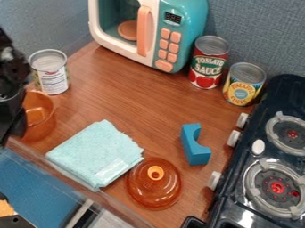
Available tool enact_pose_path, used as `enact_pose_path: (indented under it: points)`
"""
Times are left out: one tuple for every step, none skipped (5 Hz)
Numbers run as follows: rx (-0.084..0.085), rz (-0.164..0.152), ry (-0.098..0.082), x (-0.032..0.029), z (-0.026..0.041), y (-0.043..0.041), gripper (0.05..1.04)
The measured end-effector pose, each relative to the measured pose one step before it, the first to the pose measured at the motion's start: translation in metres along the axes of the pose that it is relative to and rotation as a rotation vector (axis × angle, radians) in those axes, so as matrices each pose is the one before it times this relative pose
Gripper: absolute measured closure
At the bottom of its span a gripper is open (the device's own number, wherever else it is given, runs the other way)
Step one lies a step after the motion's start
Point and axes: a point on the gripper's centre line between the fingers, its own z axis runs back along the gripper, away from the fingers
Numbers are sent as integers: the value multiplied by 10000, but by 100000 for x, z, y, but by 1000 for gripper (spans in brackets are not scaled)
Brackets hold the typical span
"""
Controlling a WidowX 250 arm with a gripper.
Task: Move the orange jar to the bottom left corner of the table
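The black gripper (13, 120) is at the left side of the orange jar (43, 119), probably because its wall offers the handiest grip for a shift to the corner. The jar sits by the left of the table (128, 100), between the labelled can (52, 78) and the folded cloth (95, 153). The orange lid (154, 189) lies apart, past the cloth, perhaps so the jar's mouth stays free for grasping. The gripper hides the jar's left part, so I cannot tell whether the jaws are clenched on it or released, nor whether its base bears on the wood; the stove (235, 185) is cut off at the right
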Motion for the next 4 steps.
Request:
enact_pose_path:
  points:
    - [116, -325, -357, -379, -283, -952, 1020]
    - [172, -25, 155, -126, -34, 78, 993]
    - [332, 21, 208, -121, -339, 681, 824]
    - [13, 6, 133, 11, 298, 189, 538]
